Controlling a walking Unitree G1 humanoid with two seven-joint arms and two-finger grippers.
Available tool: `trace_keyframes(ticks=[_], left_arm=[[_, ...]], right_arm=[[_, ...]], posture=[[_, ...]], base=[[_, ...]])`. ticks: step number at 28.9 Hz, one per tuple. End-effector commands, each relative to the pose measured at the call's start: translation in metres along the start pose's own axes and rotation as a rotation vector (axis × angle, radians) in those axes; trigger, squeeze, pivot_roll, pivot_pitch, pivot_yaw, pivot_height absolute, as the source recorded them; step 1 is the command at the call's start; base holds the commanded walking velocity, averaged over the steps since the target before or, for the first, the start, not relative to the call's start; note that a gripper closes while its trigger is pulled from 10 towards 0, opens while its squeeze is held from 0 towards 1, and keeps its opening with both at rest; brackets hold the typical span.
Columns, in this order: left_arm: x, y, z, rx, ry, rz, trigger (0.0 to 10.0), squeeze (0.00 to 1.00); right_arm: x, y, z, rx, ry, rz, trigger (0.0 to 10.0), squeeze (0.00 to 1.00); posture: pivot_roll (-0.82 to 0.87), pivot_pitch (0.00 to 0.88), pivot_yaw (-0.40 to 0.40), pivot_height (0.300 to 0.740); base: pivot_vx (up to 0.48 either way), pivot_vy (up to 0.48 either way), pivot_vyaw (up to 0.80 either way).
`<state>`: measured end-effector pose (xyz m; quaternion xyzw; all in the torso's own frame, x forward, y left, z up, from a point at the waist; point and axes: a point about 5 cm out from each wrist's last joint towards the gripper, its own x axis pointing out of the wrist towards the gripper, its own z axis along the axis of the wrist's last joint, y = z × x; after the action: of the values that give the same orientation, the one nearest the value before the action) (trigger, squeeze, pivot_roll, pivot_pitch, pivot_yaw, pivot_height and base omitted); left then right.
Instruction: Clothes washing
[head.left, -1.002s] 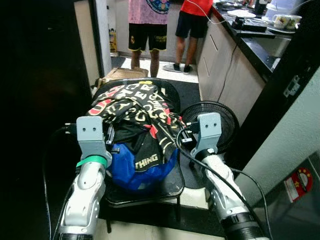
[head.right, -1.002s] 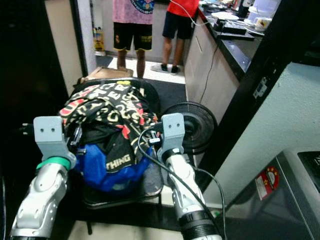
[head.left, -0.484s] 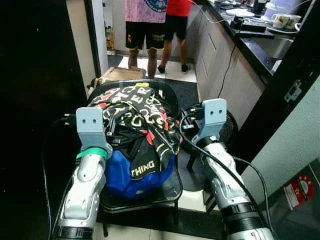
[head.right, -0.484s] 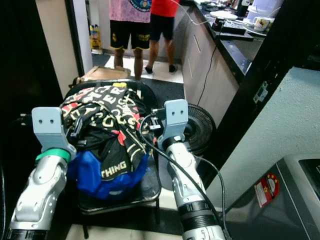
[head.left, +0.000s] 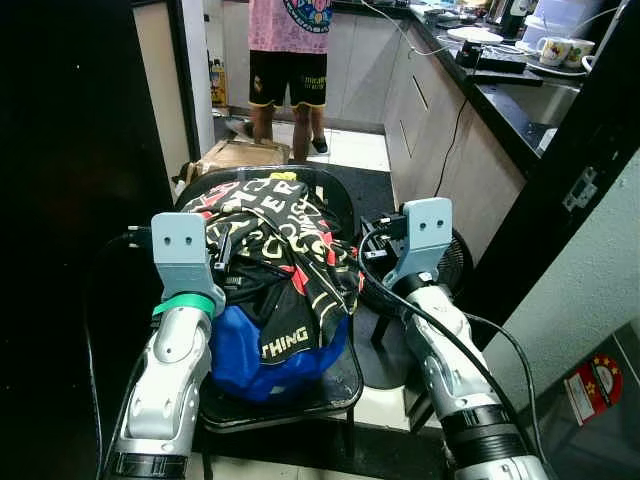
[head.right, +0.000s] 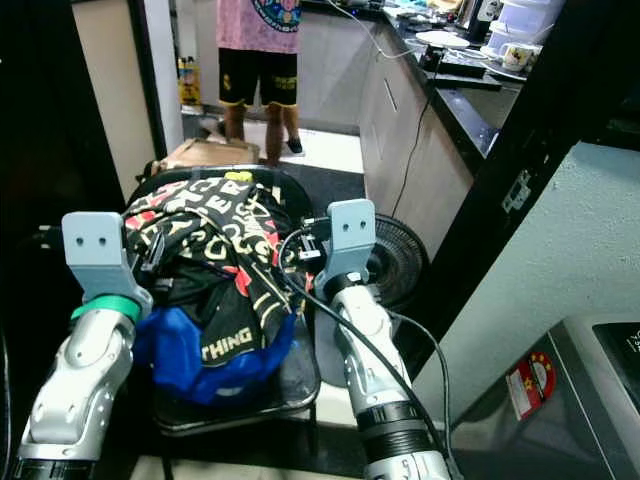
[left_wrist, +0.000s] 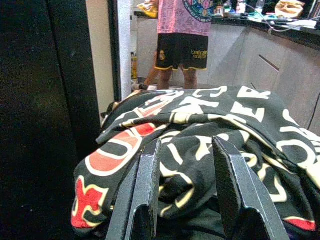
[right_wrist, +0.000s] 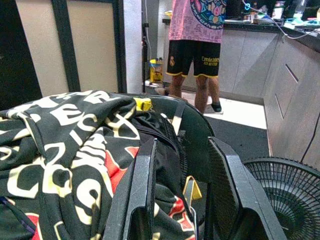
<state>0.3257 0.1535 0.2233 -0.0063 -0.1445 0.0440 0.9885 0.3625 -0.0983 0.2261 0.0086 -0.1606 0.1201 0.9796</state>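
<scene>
From the head cameras, a chair heaped with a black lettered garment (head.left: 275, 235) and a blue cloth (head.left: 245, 345) sits between the left gripper (head.left: 215, 262) and the right gripper (head.left: 372, 245), one at each side. A floor fan (head.left: 455, 262) stands just beyond the right gripper; a person in a pink shirt (head.left: 290, 45) stands farther off. The left wrist view shows its fingers (left_wrist: 145, 195) spread apart, the garment beneath and ahead. The right wrist view shows its fingers (right_wrist: 137, 195) likewise parted, clasping nothing, the garment alongside.

Bright kitchen daylight ahead, deep shadow at left, sharp focus
</scene>
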Motion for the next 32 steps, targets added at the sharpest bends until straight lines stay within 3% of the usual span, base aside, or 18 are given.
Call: trace_keyframes(ticks=[1,22,32], left_arm=[[-0.0011,-0.0008,-0.0014,0.003,0.009,-0.002,10.0,0.0],[-0.0029,0.0015,-0.0042,-0.003,0.024,0.011,10.0,0.0],[-0.0032,0.004,-0.0077,0.0,0.045,0.026,10.0,0.0]], right_arm=[[-0.0003,0.0007,-0.0034,0.009,0.015,0.003,10.0,0.0],[-0.0022,0.0018,-0.008,0.006,0.035,0.011,10.0,0.0],[-0.0022,0.0023,-0.0084,0.004,0.038,0.015,10.0,0.0]], posture=[[0.0,0.012,-0.029,0.74],[0.0,0.025,-0.033,0.74],[0.0,0.027,-0.034,0.74]], base=[[0.48,0.0,0.0],[0.474,0.0,0.0],[0.066,0.0,0.0]])
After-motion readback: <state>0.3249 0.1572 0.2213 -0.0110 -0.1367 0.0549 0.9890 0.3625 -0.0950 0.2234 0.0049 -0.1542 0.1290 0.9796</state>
